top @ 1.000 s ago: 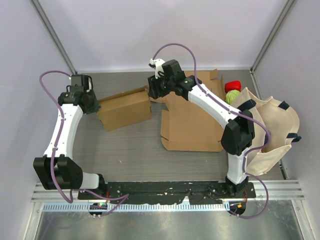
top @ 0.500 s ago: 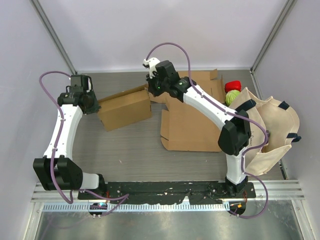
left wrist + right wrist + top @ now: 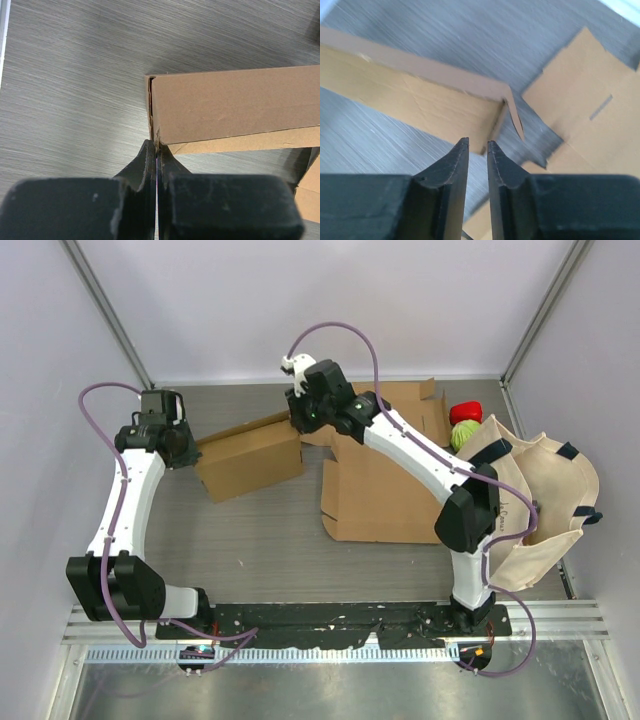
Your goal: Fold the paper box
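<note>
Mid-fold: left gripper (image 3: pixel 156 146) pinches the left-end corner of the brown cardboard box (image 3: pixel 250 458), left-centre on the table. Right gripper (image 3: pixel 477 145) is slightly parted and empty above the loose end flap (image 3: pixel 512 112). Next move, I'd say: tuck that flap in.

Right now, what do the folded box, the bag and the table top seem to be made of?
Folded box: matte brown cardboard, with raw cut edges and creases. Bag: probably cream canvas; it slumps softly. Table top: grey with fine streaks, perhaps brushed metal or laminate.
</note>
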Robot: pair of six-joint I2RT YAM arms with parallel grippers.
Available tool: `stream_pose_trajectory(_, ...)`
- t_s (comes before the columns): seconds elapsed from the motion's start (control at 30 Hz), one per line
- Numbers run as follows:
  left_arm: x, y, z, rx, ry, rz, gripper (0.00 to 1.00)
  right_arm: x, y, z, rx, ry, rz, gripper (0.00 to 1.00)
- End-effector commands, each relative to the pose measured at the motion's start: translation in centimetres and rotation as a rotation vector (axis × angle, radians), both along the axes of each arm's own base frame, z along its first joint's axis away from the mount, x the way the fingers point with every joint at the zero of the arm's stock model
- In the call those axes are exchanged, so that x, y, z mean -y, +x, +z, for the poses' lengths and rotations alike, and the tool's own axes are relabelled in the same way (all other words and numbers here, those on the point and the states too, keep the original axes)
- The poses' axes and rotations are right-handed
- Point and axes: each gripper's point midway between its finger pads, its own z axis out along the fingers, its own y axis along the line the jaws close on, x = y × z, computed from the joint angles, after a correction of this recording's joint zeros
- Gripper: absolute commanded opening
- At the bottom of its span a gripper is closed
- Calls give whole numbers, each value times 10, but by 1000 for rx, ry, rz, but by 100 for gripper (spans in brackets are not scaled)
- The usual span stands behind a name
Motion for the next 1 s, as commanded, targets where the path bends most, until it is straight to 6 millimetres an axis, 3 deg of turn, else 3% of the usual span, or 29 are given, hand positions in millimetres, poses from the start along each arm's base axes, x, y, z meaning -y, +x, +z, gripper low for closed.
stream_pose_trajectory(0.0,2,-4,5,7,-12,-2,0,33,9,3,148,-54,-8,32)
stream_pose_trajectory(0.1,3,-5,5,3,-14,-5,0,45,24,-5,190,-54,-31,36)
stream_pose_trajectory(0.2,2,-5,7,10,-9,-4,0,43,33,-7,213,-23,-2,42)
stream_pose_trajectory(0.4,1,-5,10,13,-8,-1,0,28,44,-16,224,9,62,45)
stream_pose_trajectory(0.6,3,-4,13,20,-14,-2,0,12,39,-15,216,52,131,45)
stream_pose_trajectory(0.8,2,-4,19,32,-14,1,0,20,37,-19,229,46,100,47)
stream_pose_trajectory(0.9,2,-3,21,35,-12,3,0,39,45,-11,240,16,-15,47)
stream_pose_trajectory(0.93,2,-3,21,37,-10,1,0,42,40,1,248,32,-22,47)
stream_pose_trajectory(0.97,2,-4,22,38,-11,3,0,43,35,-3,235,33,-10,47)
